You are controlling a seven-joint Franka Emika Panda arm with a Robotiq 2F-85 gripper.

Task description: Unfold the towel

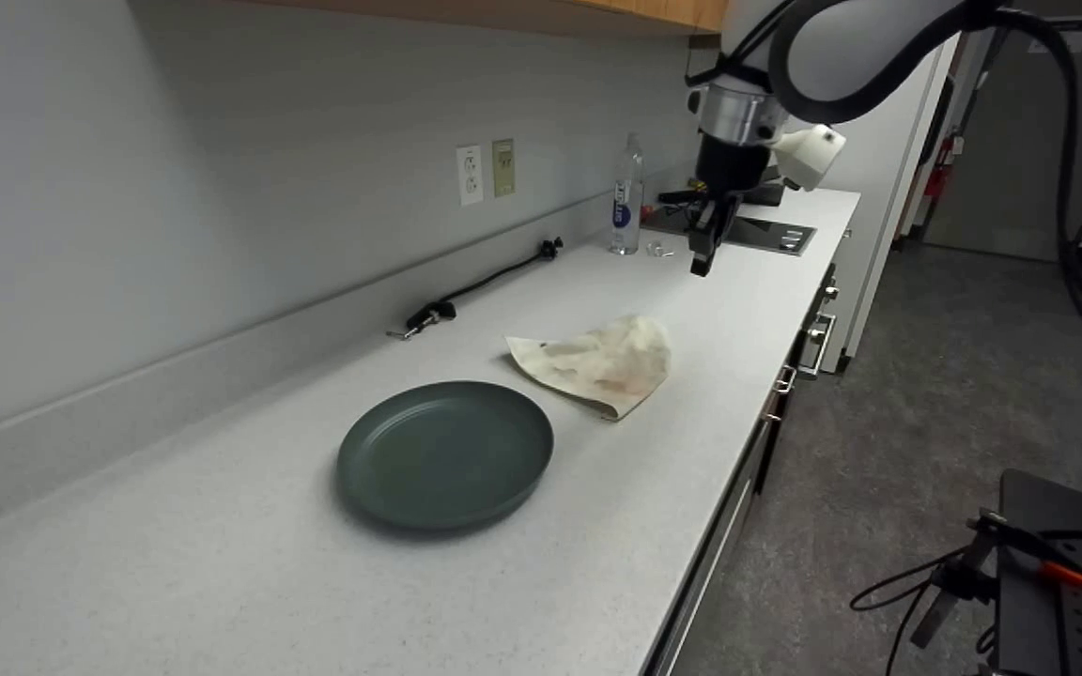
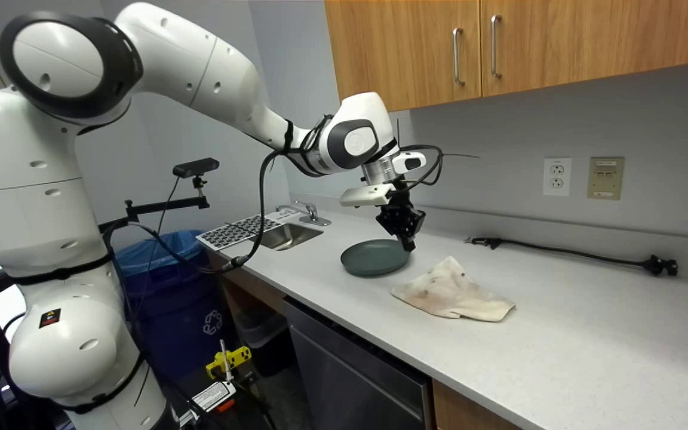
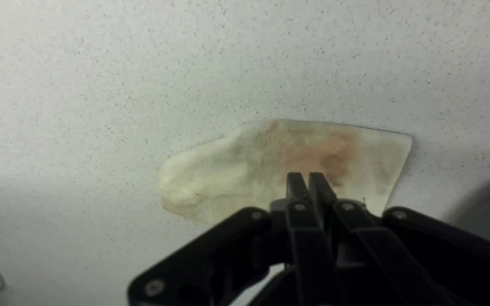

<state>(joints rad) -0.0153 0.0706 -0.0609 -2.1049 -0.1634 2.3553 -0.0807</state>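
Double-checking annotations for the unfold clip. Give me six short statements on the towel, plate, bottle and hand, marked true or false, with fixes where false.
1. The towel lies on the counter beside the plate. True.
2. The towel is spread smooth and flat. False: it is wrinkled and uneven.
3. A bottle stands upright on the counter. True.
4. The hand hangs above the counter. True.
5. The hand is gripping the towel. False: the two are apart.
6. The towel partly covers the plate. False: it lies beside the plate without touching it.
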